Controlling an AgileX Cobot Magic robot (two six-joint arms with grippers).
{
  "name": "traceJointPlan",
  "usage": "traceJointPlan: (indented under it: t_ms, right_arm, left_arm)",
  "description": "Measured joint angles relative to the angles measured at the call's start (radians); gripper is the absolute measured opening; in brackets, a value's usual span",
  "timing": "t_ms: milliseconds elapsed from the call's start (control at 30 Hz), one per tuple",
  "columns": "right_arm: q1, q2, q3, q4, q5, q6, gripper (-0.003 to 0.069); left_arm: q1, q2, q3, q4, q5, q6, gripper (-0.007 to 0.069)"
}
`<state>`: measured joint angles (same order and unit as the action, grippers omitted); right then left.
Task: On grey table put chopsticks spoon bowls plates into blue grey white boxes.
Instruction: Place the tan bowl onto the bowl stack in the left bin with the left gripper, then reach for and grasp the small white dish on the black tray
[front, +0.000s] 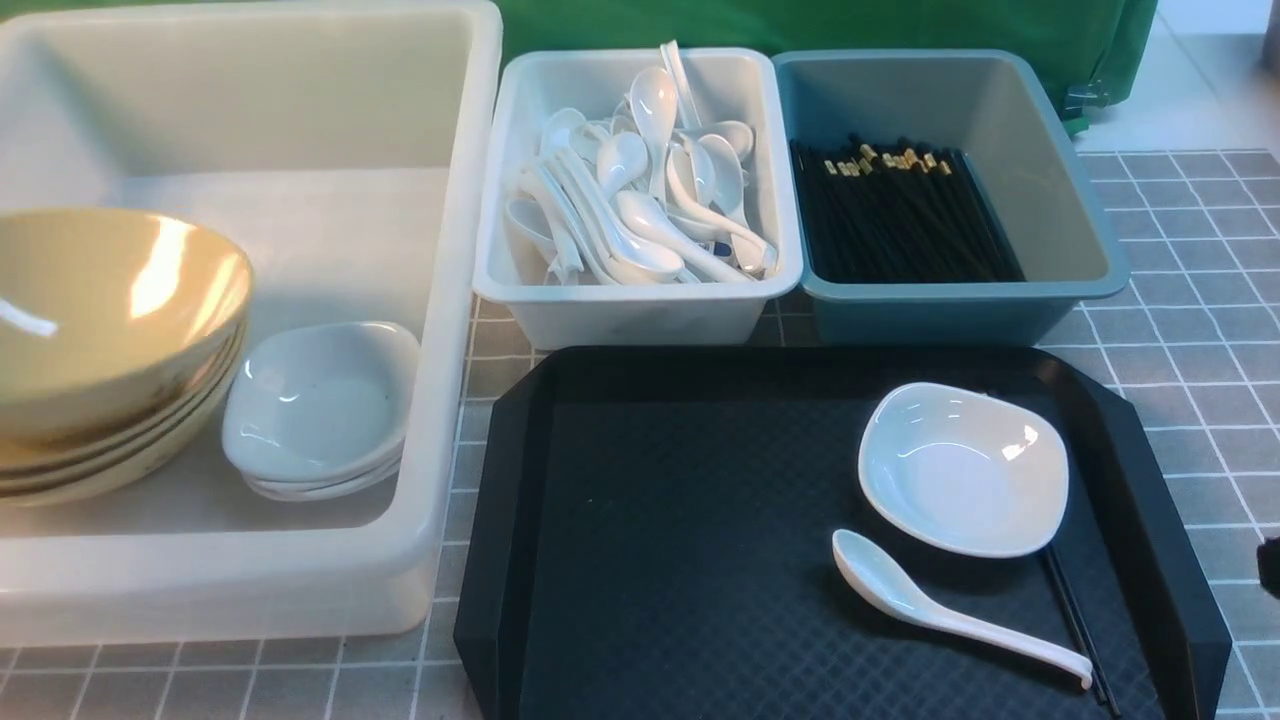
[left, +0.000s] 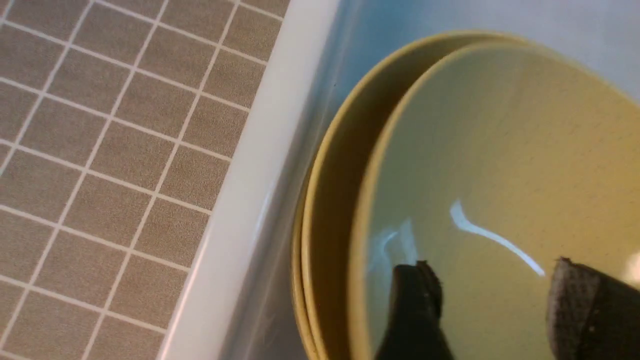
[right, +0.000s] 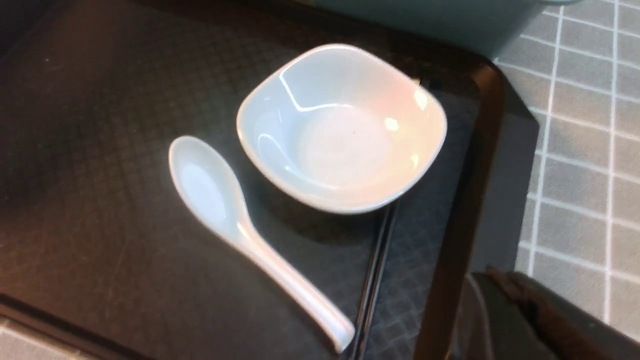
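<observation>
While the left claw (left: 490, 305) hangs spread over the yellow bowls (front: 110, 320), with one finger on each side of a gap and no bowl pinched, the stack sits in the big white tub (front: 290, 200), way over on the left. The top bowl is kinda tilted, not nested flat with the ones under it. Just to the right of them, same tub, there's a little pile of white plates (front: 320, 400). Next along is the pale box (front: 640, 310), stuffed with a messy heap of white spoons (front: 620, 230), some poking up past the rim. The blue box (front: 960, 290) is right beside it, holding a bunch of black chopsticks (front: 900, 220) with gold bands at the far end. Both boxes stand on the grey table (front: 1200, 350), behind the black tray (front: 680, 500). On the tray's right half, a loose spoon (front: 930, 610) lies at a slant, and behind it a loose plate (front: 965, 470) sits over part of a thin black pair of sticks (front: 1080, 630). Far right, the right claw (right: 505, 310) is pressed together near the tray's edge.
</observation>
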<state>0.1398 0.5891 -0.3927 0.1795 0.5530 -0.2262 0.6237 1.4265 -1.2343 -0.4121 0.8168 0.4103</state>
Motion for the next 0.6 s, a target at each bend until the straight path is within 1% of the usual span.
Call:
traceJointPlan:
  t_ms: [67, 100, 133, 200, 267, 333, 367, 400, 433, 467, 500, 567, 600]
  right_arm:
    - [0.007, 0.0, 0.017, 0.026, 0.0, 0.0, 0.005]
    - [0.014, 0.001, 0.021, 0.037, 0.0, -0.003, 0.0058]
    - [0.021, 0.005, 0.022, 0.044, 0.003, -0.004, 0.0065]
    - [0.04, 0.027, 0.022, 0.058, 0.005, -0.004, 0.0091]
    - [0.052, 0.069, 0.014, 0.082, 0.015, -0.004, 0.0131]
    - [0.056, 0.149, -0.014, 0.116, 0.052, -0.003, 0.0198]
    - [0.059, 0.189, -0.032, 0.133, 0.064, -0.003, 0.023]
    - [0.06, 0.256, -0.07, 0.149, 0.072, -0.003, 0.0281]
    - [0.06, 0.267, -0.075, 0.151, 0.073, -0.003, 0.029]
    - [0.06, 0.36, -0.117, 0.163, 0.063, -0.003, 0.0356]
    - [0.06, 0.42, -0.146, 0.166, 0.044, -0.003, 0.0393]
    - [0.06, 0.529, -0.211, 0.168, 0.004, 0.0, 0.0448]
    - [0.06, 0.59, -0.239, 0.169, -0.017, 0.002, 0.0465]
  left_arm:
    - [0.0, -0.049, -0.015, 0.035, 0.002, -0.066, 0.0502]
    - [0.0, -0.076, -0.022, 0.044, 0.003, -0.1, 0.0547]
    - [0.0, -0.099, -0.027, 0.046, 0.003, -0.126, 0.0576]
    - [-0.004, -0.161, -0.029, 0.023, 0.012, -0.166, 0.0612]
    - [-0.033, -0.221, -0.029, -0.023, 0.033, -0.166, 0.0595]
    - [-0.082, -0.27, -0.029, -0.066, 0.049, -0.125, 0.0536]
    - [-0.121, -0.303, -0.029, -0.094, 0.057, -0.096, 0.0479]
    - [-0.182, -0.353, -0.029, -0.126, 0.063, -0.064, 0.0379]
    - [-0.191, -0.353, -0.028, -0.126, 0.063, -0.059, 0.0379]
    - [-0.253, -0.408, -0.021, -0.151, 0.063, -0.033, 0.0246]
    - [-0.296, -0.451, -0.01, -0.159, 0.062, -0.021, 0.0162]
    - [-0.367, -0.543, 0.027, -0.161, 0.058, -0.008, 0.0057]
    - [-0.401, -0.591, 0.056, -0.161, 0.054, -0.003, 0.0028]
